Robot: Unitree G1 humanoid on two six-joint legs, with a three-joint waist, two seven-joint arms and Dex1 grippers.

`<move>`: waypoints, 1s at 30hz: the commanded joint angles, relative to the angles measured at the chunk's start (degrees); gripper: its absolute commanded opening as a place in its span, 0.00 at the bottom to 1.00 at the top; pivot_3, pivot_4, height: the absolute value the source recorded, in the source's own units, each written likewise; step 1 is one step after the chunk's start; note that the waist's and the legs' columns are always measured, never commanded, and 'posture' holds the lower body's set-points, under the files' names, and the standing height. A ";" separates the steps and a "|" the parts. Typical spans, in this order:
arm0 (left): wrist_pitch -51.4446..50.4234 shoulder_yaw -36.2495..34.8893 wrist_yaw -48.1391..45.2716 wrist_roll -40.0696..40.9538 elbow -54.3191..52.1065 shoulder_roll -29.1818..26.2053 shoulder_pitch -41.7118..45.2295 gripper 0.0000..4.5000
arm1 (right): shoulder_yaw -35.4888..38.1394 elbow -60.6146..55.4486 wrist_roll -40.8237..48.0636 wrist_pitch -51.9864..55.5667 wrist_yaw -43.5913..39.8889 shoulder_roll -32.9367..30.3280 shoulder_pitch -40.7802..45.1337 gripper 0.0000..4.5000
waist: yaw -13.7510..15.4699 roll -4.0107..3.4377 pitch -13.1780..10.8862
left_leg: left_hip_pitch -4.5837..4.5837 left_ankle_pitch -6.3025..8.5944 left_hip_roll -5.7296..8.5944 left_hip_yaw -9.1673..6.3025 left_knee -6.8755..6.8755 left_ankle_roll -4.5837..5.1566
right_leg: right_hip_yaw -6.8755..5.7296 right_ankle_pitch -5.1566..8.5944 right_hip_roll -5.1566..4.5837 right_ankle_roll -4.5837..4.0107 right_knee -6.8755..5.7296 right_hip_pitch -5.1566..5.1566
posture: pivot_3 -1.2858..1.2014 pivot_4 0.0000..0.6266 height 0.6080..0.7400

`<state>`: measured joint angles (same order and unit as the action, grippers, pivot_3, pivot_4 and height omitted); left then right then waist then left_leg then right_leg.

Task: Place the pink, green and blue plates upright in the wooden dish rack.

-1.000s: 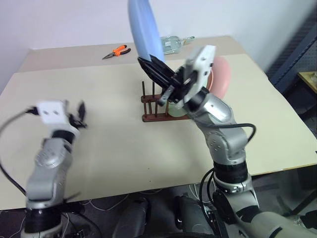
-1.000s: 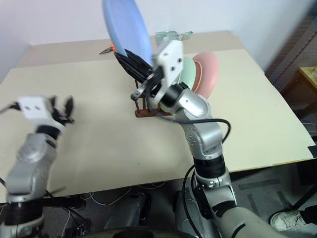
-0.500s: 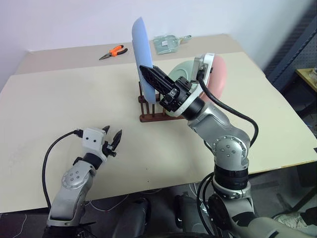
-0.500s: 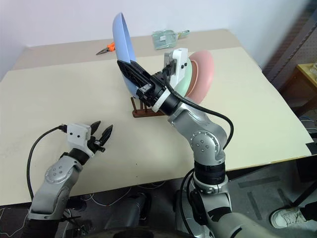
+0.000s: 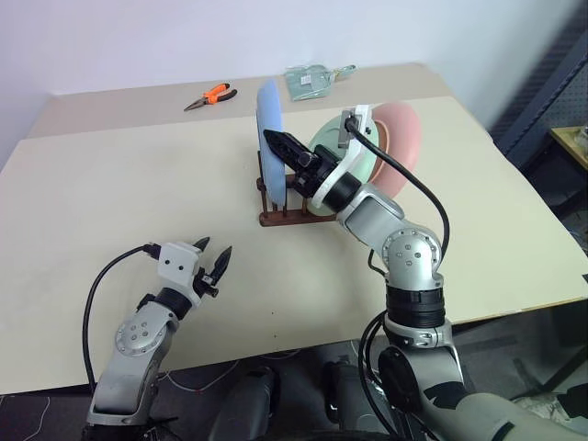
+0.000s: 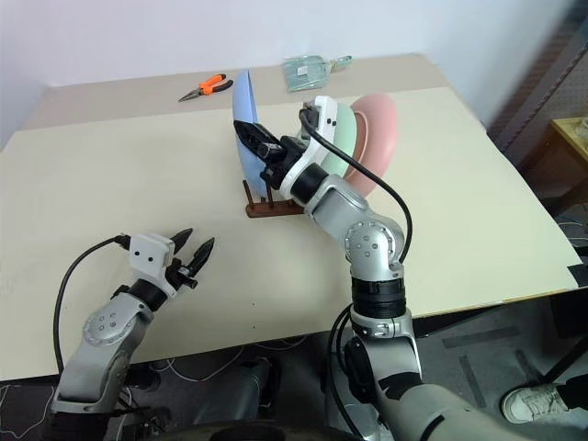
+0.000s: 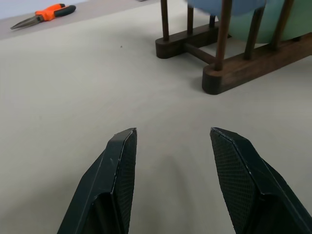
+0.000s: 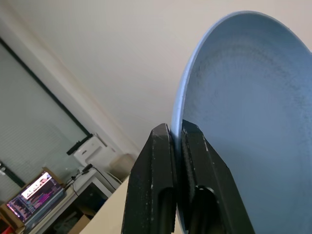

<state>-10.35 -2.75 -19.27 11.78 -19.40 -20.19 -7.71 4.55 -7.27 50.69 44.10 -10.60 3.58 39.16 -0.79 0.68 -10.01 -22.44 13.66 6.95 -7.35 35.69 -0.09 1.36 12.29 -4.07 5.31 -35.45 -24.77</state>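
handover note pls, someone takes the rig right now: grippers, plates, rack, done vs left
Right gripper: fingers clamped on the rim of the blue plate, which is being lowered upright into the wooden dish rack.
Left gripper: open, empty, over bare table.
Green plate and pink plate: upright in the rack to the right of the blue one.
Done: green and pink slotted.
Left: lower the blue plate fully into the rack, release, withdraw, check it stands.

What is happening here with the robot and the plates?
The right tool grips the rim of the blue plate, which is being lowered upright into the wooden dish rack on the table. The green plate and pink plate stand to the right of it. The left tool hovers open over the table, holding nothing.
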 commanded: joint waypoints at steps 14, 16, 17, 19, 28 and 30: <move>1.19 1.15 -1.82 -0.97 -2.42 -0.06 0.63 0.55 | -2.87 -9.72 -20.92 -16.79 -15.89 -23.92 5.93 0.87 | 0.28 -0.03 -0.02 | -0.02 0.00 0.01 0.02 0.03 0.00 | -0.05 0.00 -0.03 0.02 0.08 0.06 | 0.52 0.24 1.00; 1.28 2.20 -2.78 -1.40 -2.23 -0.37 1.26 0.55 | -1.11 -10.45 -20.75 -15.87 -19.72 -29.80 3.58 0.87 | 0.49 -0.03 -0.02 | -0.02 0.00 0.01 0.01 0.04 0.00 | -0.07 0.01 -0.04 0.01 0.15 0.11 | 0.52 0.24 1.00; 1.33 2.62 -3.14 -1.60 -2.16 -0.48 1.50 0.55 | -0.65 -10.77 -21.00 -15.61 -21.06 -32.13 2.49 0.75 | 0.54 -0.02 -0.02 | -0.03 0.00 0.01 -0.02 0.05 0.01 | -0.10 0.01 -0.06 0.02 0.21 0.16 | 0.52 0.24 1.00; 1.41 3.49 -4.26 -1.78 -2.16 -0.77 1.99 0.55 | -1.03 -11.63 -23.18 -16.72 -24.38 -37.42 -0.68 0.58 | 0.51 -0.08 -0.05 | -0.02 0.02 0.00 -0.02 0.05 0.03 | -0.12 0.02 -0.06 0.02 0.26 0.19 | 0.52 0.24 1.00; -1.24 8.17 -13.47 2.07 -4.86 -3.10 6.37 0.55 | -6.24 -12.96 -37.96 -23.56 -31.80 -52.47 -14.60 0.01 | 0.75 -0.13 -0.08 | -0.05 0.03 -0.13 0.22 0.19 0.05 | -0.12 0.12 -0.14 -0.12 0.27 0.19 | 0.52 0.24 1.00; -1.74 8.63 -14.66 2.58 -5.26 -3.49 6.67 0.55 | -7.66 -11.57 -40.62 -24.44 -31.73 -52.40 -14.72 0.01 | 0.83 -0.13 -0.09 | -0.05 0.04 -0.14 0.26 0.24 0.07 | -0.13 0.12 -0.15 -0.12 0.27 0.19 | 0.52 0.24 1.00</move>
<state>-12.04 5.71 -32.70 13.25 -22.46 -23.10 -1.43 -2.97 -18.71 12.31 21.41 -42.63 -48.36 23.84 0.04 0.54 -10.09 -22.49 13.71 6.80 -7.08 35.94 -0.01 1.22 12.41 -4.22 5.19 -35.18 -24.58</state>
